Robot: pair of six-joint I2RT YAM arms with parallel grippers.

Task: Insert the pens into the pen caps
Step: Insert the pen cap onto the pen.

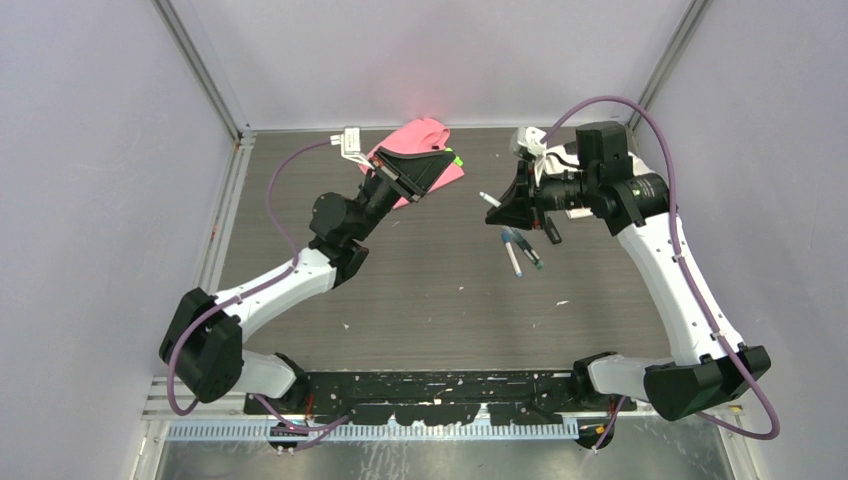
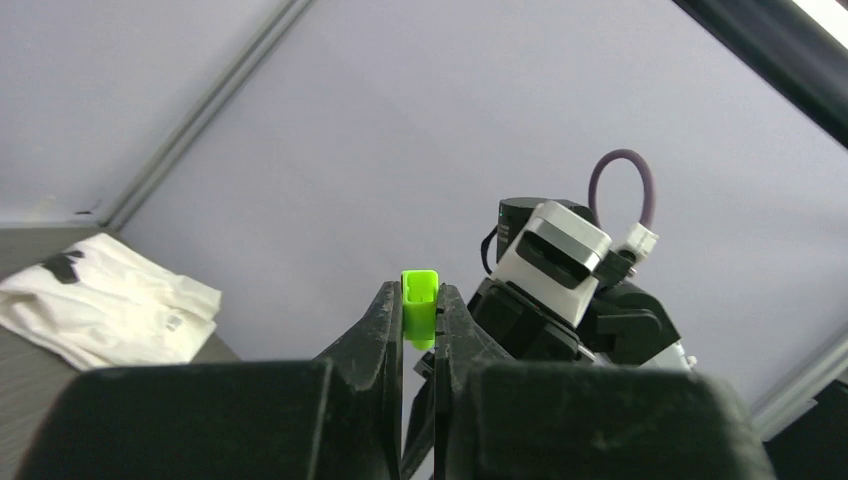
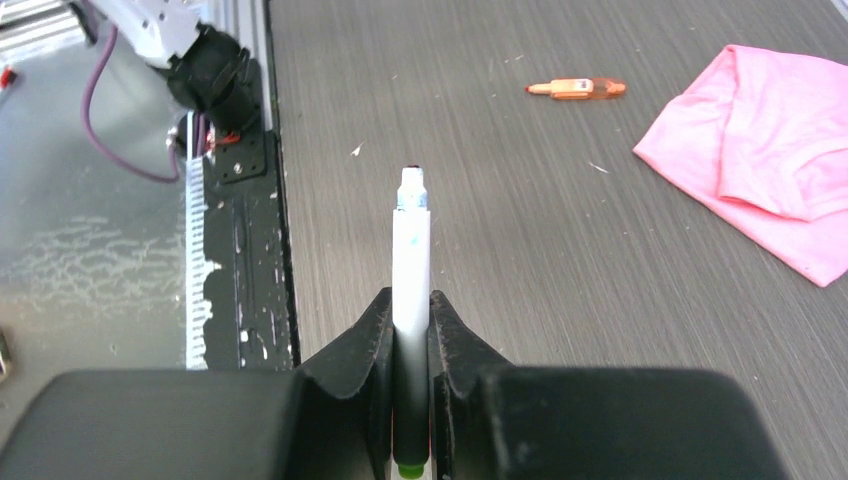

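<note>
1. Over the table [image 1: 400,290], the left gripper [image 2: 419,318] is shut tight on a green cap [image 2: 420,288].
2. The right gripper [image 3: 411,310] squeezes a white pen [image 3: 411,235], tip sticking out.
3. Three more pens [image 1: 520,248] lie flat near it.

White pen [image 1: 489,199] mostly inside right hand [image 1: 505,208]

Nothing legible appeared in any view: no words, numbers or brand names. The white cloth [image 2: 100,300] bore a dark patch and a small grey tag, both too blurred to read. The orange pen [image 3: 577,89] on the tabletop carried faint markings too small to make out.
</note>
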